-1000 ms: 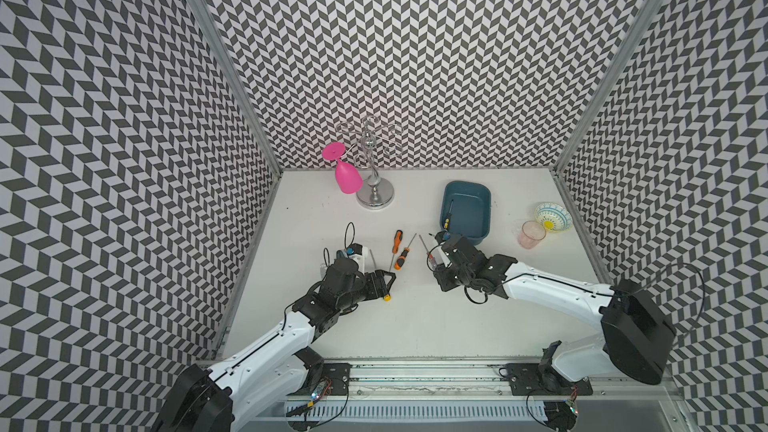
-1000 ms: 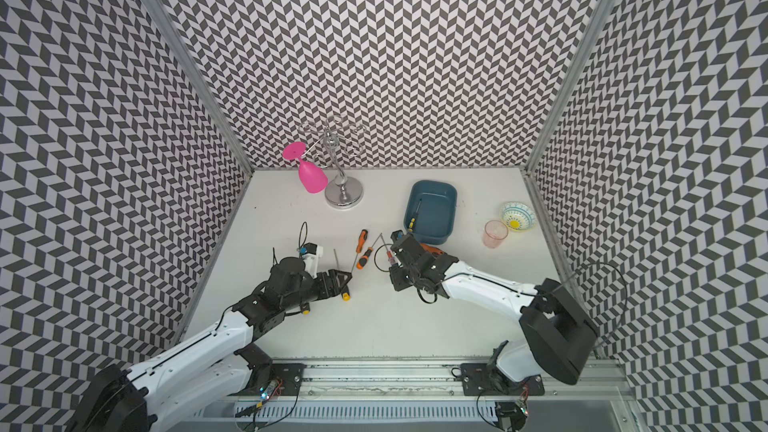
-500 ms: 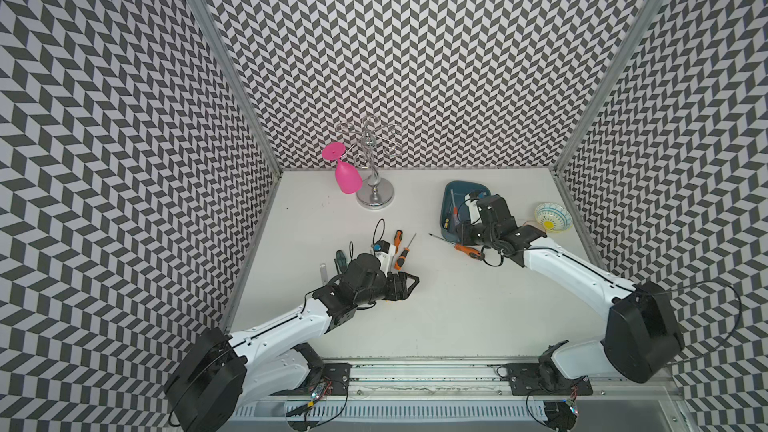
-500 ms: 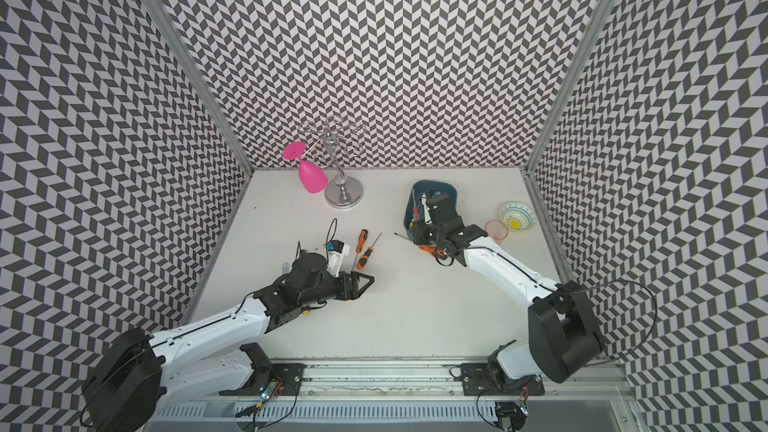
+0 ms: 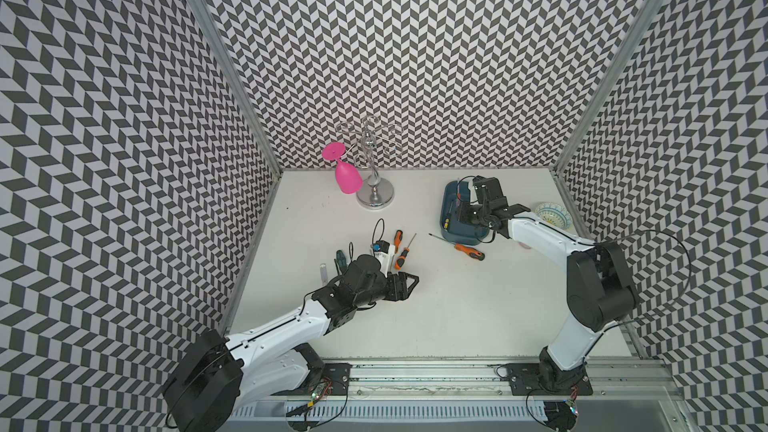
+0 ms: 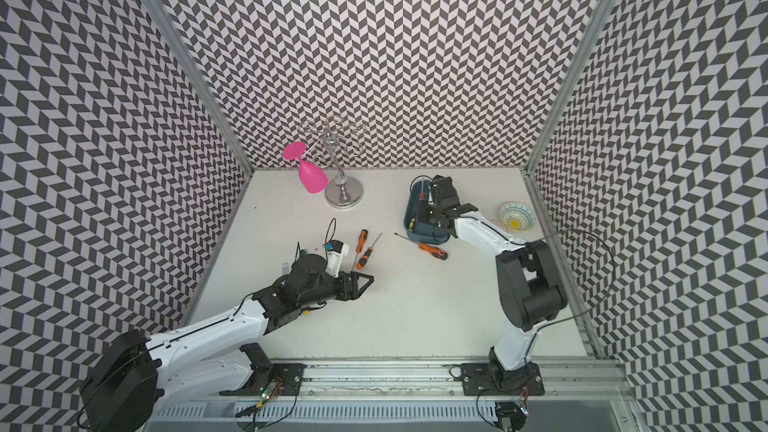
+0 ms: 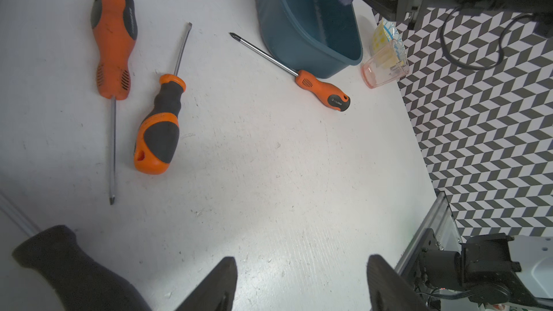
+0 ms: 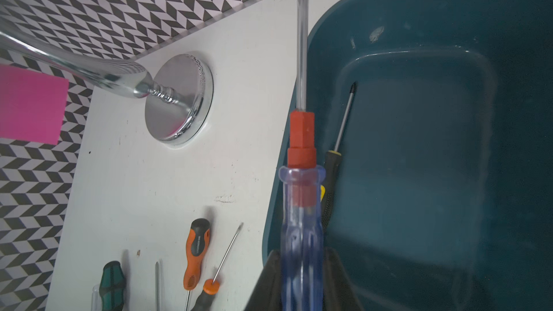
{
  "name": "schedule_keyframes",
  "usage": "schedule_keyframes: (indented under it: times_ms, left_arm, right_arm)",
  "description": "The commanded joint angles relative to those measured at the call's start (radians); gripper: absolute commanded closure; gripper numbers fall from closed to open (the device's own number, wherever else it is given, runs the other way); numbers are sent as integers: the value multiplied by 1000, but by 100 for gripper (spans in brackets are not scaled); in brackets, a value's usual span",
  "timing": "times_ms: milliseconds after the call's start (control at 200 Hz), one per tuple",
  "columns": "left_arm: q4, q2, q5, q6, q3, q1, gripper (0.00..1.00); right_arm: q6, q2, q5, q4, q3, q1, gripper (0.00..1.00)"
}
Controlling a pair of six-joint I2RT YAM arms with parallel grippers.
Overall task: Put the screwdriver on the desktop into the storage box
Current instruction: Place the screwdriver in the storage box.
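My right gripper (image 8: 302, 252) is shut on a screwdriver with a clear blue handle and red collar (image 8: 300, 204). It holds it over the left rim of the teal storage box (image 8: 434, 145), shaft pointing toward the back wall. In both top views the box (image 5: 448, 205) (image 6: 411, 209) stands at the back right of the white desktop (image 5: 457, 305). A black-and-yellow screwdriver (image 8: 332, 175) lies inside it. Orange-handled screwdrivers lie on the desktop: one (image 5: 469, 252) by the box, two (image 5: 398, 238) (image 5: 402, 257) mid-table. My left gripper (image 5: 409, 284) (image 7: 302, 260) hangs open and empty near that pair.
A chrome rack (image 5: 374, 197) with a pink goblet (image 5: 347, 176) stands at the back. A patterned bowl (image 5: 552, 214) and a pink cup (image 7: 383, 68) sit right of the box. A green-handled screwdriver (image 5: 340, 259) lies at the left.
My right arm has carried the blue screwdriver from mid-table back to the storage box. My left gripper has moved slightly to the right, in front of the two orange screwdrivers.
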Motion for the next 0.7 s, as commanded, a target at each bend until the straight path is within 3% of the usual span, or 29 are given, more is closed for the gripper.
schedule_keyframes:
  times_ms: [0, 696]
  left_arm:
    - [-18, -24, -21, 8, -13, -6, 28]
    - [-30, -47, -40, -16, -38, -6, 28]
  right_arm:
    - [36, 50, -12, 65, 37, -11, 79]
    - [86, 246, -75, 96, 83, -58, 75]
